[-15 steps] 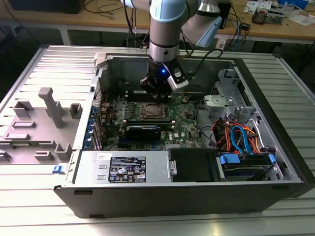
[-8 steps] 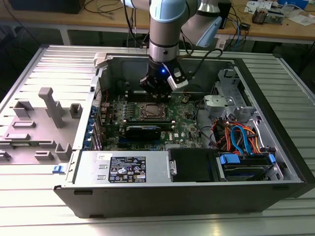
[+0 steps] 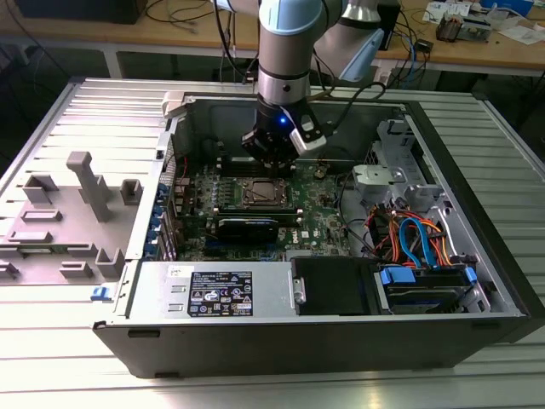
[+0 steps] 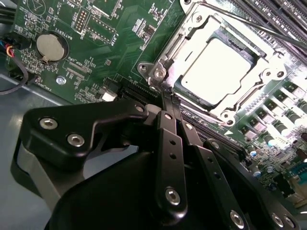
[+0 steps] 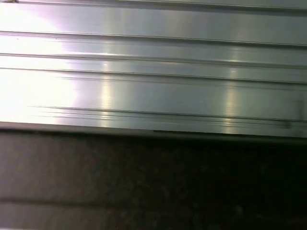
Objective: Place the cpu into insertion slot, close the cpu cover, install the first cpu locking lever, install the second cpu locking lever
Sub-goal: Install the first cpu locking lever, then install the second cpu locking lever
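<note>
The cpu (image 4: 216,67), a dull silver square, lies flat in the insertion slot (image 3: 262,194) of the green motherboard (image 4: 120,28). The cpu cover (image 4: 266,74), a shiny metal frame, lies down around the chip, which shows through its window. A thin locking lever (image 4: 268,32) runs along one side of the socket. My gripper (image 4: 165,96) is shut, its black fingers (image 4: 170,143) pressed together, with the tips at one corner of the socket frame. In the exterior view the gripper (image 3: 272,164) hangs just above the socket's far edge, inside the open computer case.
Black memory slots (image 4: 283,14) flank the socket, and a coin battery (image 4: 50,46) sits on the board. The case holds a power supply (image 3: 213,294) at the front and a drive bay with blue and orange cables (image 3: 417,239). A grey fixture (image 3: 77,204) lies on the ribbed table (image 5: 153,72).
</note>
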{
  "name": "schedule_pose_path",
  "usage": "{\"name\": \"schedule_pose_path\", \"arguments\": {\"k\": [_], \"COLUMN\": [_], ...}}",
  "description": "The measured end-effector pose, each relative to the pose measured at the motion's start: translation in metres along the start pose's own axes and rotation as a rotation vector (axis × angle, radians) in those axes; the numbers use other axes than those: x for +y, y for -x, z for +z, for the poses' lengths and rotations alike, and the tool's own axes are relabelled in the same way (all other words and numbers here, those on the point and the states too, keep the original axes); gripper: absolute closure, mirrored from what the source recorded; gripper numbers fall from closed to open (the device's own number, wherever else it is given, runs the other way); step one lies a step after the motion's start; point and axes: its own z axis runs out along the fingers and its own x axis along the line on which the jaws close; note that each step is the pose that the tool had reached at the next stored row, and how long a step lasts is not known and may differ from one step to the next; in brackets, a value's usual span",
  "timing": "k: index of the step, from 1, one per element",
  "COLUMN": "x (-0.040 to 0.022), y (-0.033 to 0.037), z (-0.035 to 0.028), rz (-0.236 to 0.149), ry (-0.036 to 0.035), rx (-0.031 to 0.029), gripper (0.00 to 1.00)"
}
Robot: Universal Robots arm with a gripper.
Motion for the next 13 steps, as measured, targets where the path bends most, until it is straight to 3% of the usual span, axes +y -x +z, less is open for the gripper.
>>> {"name": "schedule_pose_path", "arguments": {"k": [2, 4, 6, 7, 13], "x": [-0.0002, -0.0002, -0.0001, -0.0002, -0.0002], "y": [0.0000, 0.0000, 0.0000, 0.0001, 0.0000], "z": [0.0000, 0.0000, 0.0000, 0.0000, 0.0000], "rz": [0.000, 0.000, 0.000, 0.000, 0.000], "ry": [-0.0082, -0.0108, -0.0400, -0.0430, -0.0453], "rx": [0.0006, 0.0007, 0.0022, 0.0024, 0.0026], "gripper": [0.89, 0.89, 0.89, 0.89, 0.89]}}
